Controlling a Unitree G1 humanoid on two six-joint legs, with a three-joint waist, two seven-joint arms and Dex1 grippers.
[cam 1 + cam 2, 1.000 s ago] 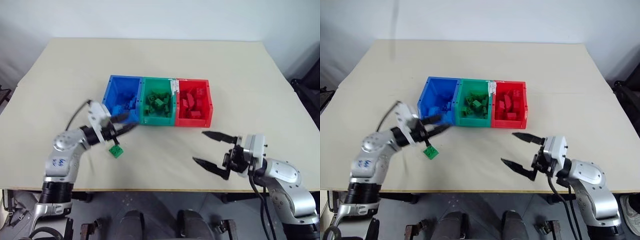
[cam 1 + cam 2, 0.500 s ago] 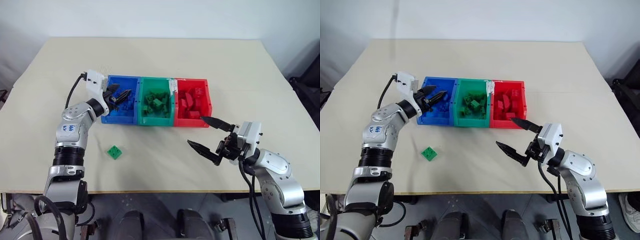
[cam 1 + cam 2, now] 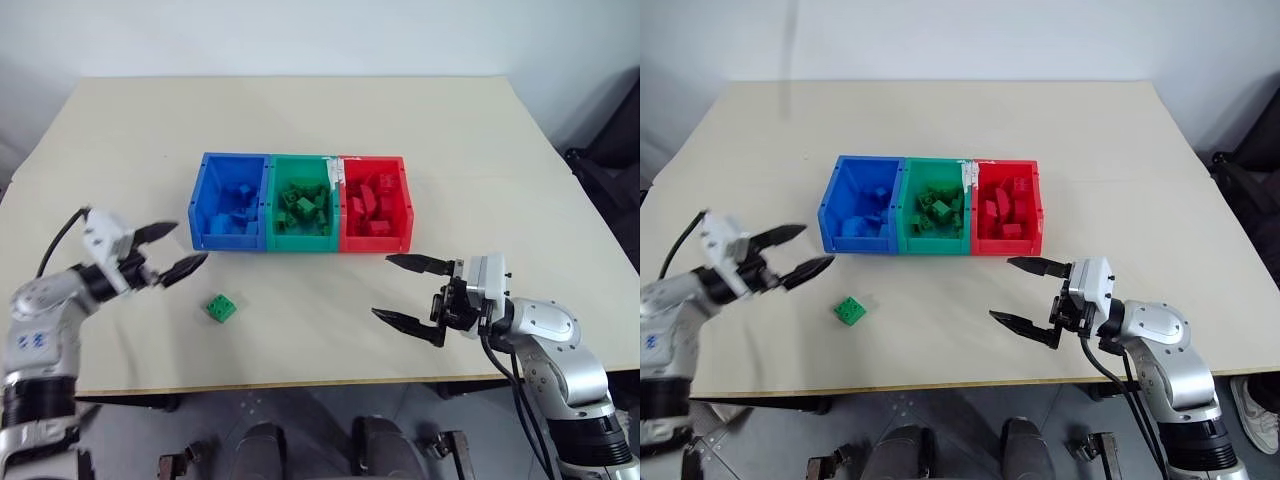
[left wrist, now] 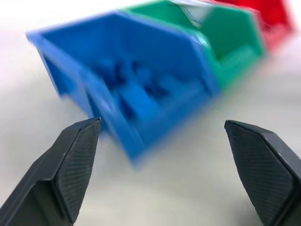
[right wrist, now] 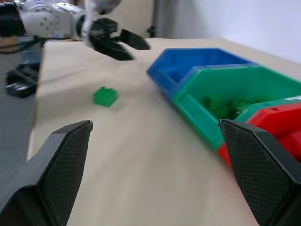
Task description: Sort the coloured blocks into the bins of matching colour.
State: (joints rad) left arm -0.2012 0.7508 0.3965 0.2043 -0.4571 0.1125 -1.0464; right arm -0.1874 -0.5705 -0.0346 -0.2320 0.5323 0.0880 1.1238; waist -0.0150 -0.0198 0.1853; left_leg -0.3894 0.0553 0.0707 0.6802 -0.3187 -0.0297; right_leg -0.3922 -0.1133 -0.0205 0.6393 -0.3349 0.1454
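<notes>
- Since half a second ago, left gripper (image 3: 170,250) is being pulled away from over the blue bin (image 3: 201,200) to the table's left side; its jaws, partly closed then, are now being held wide apart with nothing between them.
- Right gripper (image 3: 407,292) is being kept in roughly the same spot, in front of the red bin (image 3: 405,203); jaws are standing wide open and empty.
- Green block (image 3: 222,308) is lying alone on the table (image 3: 480,150), in front of the blue bin, apart from the bin row.
- Relative to the jaws: block is sitting near the left gripper's fingertips, toward the table's front edge, outside the gap and not being touched. It is well apart from the right gripper.
- Green bin (image 3: 298,170) is sitting between blue and red, the three joined in a row; each is holding blocks of its own colour.
- Left wrist view: blue bin is being framed between the two open fingers (image 4: 70,160), blurred.
- Right wrist view: green block and left gripper are both being seen beyond the open fingers.
</notes>
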